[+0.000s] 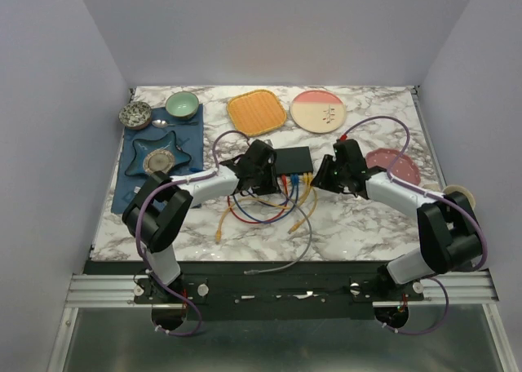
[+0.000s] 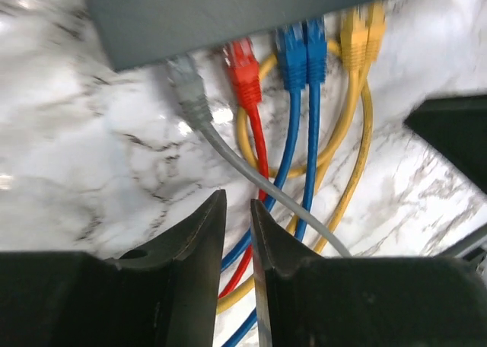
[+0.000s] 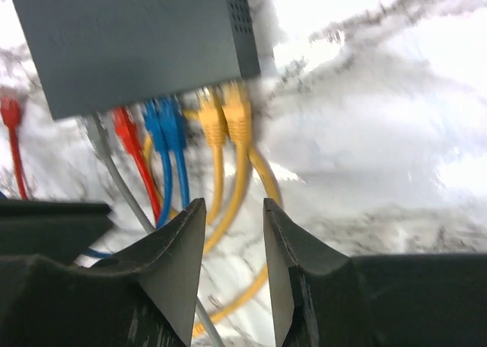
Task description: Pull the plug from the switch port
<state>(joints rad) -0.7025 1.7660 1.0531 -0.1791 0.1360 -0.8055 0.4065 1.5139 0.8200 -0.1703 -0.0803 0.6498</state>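
The dark grey switch (image 1: 292, 158) lies mid-table with its sockets facing me. In the left wrist view the switch (image 2: 228, 12) has a grey plug (image 2: 186, 84), a red plug (image 2: 243, 69), two blue plugs (image 2: 300, 50) and two yellow plugs (image 2: 358, 35) along its edge. The grey plug sits askew at the edge; I cannot tell if it is seated. My left gripper (image 2: 237, 202) hovers just short of the plugs, jaws a narrow gap apart and empty. My right gripper (image 3: 234, 202) is open over the yellow cables (image 3: 228, 172), below the switch (image 3: 137, 42).
An orange square plate (image 1: 257, 112) and a cream-and-pink plate (image 1: 318, 111) lie behind the switch. A pink plate (image 1: 395, 166) is at the right. A blue mat (image 1: 159, 156) with bowls and a spoon is at the left. Loose cable loops (image 1: 269, 217) lie in front.
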